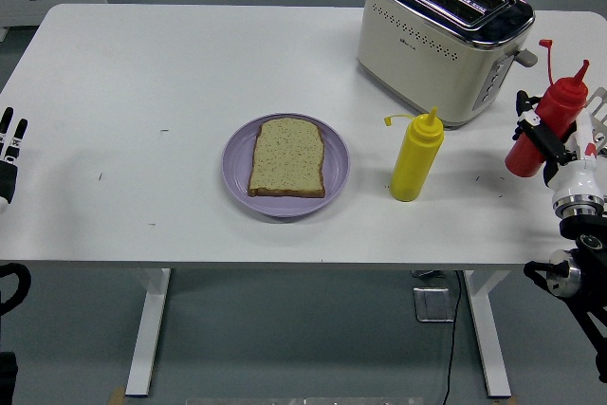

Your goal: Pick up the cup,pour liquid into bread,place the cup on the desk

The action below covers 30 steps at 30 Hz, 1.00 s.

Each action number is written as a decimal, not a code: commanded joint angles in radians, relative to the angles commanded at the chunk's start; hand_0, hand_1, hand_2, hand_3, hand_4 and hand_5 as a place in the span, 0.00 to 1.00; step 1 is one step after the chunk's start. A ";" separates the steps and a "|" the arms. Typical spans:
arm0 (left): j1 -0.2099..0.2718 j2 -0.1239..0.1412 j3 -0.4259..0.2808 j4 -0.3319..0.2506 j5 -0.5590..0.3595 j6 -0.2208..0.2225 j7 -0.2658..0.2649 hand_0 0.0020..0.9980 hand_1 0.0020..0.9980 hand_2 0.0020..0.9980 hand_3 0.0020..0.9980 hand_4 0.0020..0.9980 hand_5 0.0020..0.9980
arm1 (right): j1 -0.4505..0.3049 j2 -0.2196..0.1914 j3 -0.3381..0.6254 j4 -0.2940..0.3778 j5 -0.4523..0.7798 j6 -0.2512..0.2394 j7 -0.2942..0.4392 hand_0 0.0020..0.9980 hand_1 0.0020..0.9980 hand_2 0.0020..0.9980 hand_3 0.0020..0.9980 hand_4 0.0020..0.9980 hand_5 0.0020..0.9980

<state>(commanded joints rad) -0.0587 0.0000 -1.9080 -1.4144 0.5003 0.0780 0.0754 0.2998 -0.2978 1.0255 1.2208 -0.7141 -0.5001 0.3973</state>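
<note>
Fingers (11, 130) of the left hand (8, 154) stretch straight, holding nothing, at the surface's (142, 64) left edge; bread (287, 157) lies on a purple plate (237, 163), a yellow bottle (416, 156) stands before the toaster (444, 37), and the right hand (555, 144) grips a tilted red bottle (545, 123) near the right edge

White table (142, 73) is occupied by purple plate (237, 154) w/ bread, yellow bottle (415, 160), toaster (441, 40).
</note>
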 joint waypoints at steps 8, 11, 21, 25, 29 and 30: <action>0.000 0.000 0.000 0.000 0.000 0.000 0.000 0.81 0.79 0.81 0.73 0.62 1.00 | 0.007 0.006 -0.048 -0.027 0.047 0.002 0.039 0.07 0.12 0.25 0.34 0.67 0.27; 0.000 0.000 -0.001 0.000 0.000 0.000 0.000 0.81 0.79 0.81 0.73 0.62 1.00 | 0.009 0.011 -0.065 -0.029 0.066 0.004 0.049 0.07 0.12 0.25 0.34 0.67 0.27; -0.001 0.000 -0.002 0.001 -0.001 0.000 0.000 0.81 0.79 0.81 0.73 0.62 1.00 | 0.025 0.035 -0.119 -0.056 0.105 -0.004 0.078 0.17 0.21 0.32 0.37 0.69 0.29; -0.001 0.000 -0.003 0.001 -0.001 0.000 0.000 0.81 0.79 0.81 0.73 0.62 1.00 | 0.032 0.043 -0.128 -0.071 0.118 -0.010 0.098 0.31 0.36 0.39 0.40 0.69 0.29; 0.000 0.000 -0.002 0.001 -0.002 0.000 0.000 0.81 0.79 0.81 0.73 0.62 1.00 | 0.035 0.050 -0.128 -0.080 0.124 -0.008 0.123 0.31 0.36 0.39 0.40 0.69 0.29; 0.000 0.000 -0.002 0.002 -0.002 0.000 0.000 0.81 0.79 0.81 0.73 0.62 1.00 | 0.035 0.050 -0.128 -0.081 0.124 -0.007 0.126 0.50 0.52 0.46 0.45 0.71 0.31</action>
<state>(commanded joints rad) -0.0592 0.0000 -1.9103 -1.4128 0.4987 0.0779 0.0753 0.3346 -0.2475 0.8971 1.1395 -0.5898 -0.5074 0.5236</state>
